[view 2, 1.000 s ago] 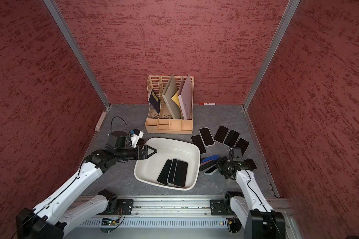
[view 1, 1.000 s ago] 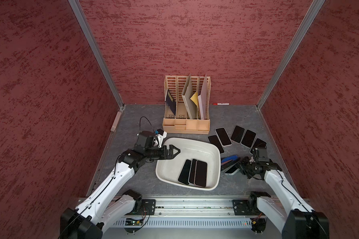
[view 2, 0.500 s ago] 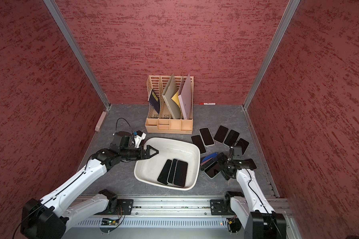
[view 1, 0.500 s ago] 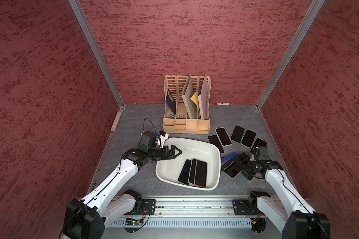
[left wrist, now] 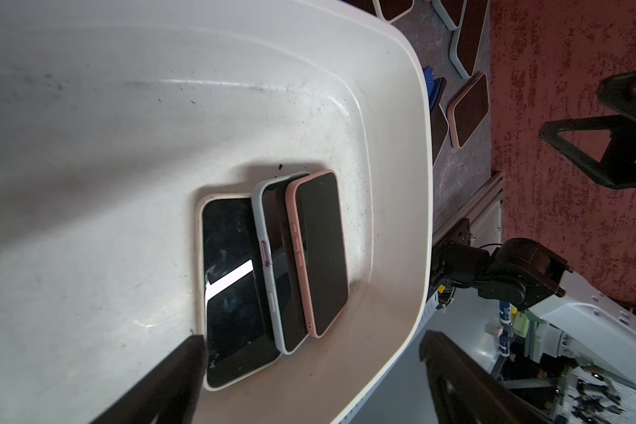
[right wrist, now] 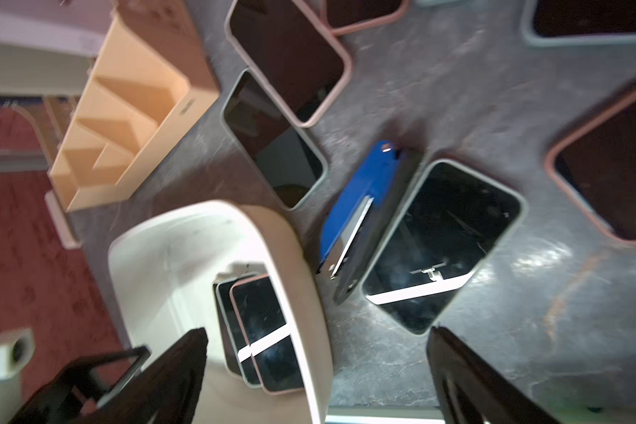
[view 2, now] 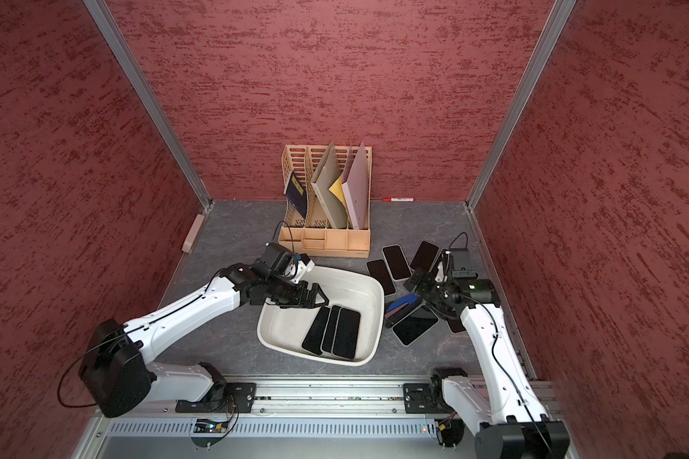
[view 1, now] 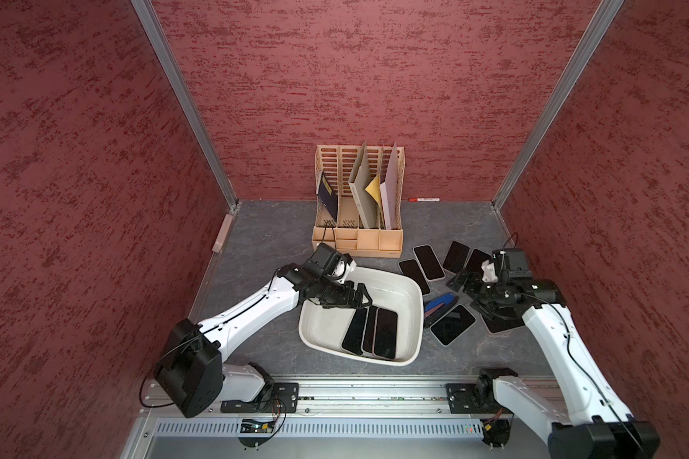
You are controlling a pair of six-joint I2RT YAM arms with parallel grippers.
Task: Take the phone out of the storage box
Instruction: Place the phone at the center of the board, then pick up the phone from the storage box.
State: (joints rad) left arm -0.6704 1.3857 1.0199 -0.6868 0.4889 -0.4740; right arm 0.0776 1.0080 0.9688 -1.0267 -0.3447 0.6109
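Left gripper [view 1: 361,296] moved in over the shallow off-white plastic storage box [view 1: 411,318], jaws spread; 3 black-screened phones [view 1: 371,334] lay lengthwise just ahead inside.

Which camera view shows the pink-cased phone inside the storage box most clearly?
The left wrist view: the pink-cased phone is close and sharp, its whole screen and side buttons showing, in the storage box. Both top views show it small, case colour unclear. The right wrist view shows it blurred.
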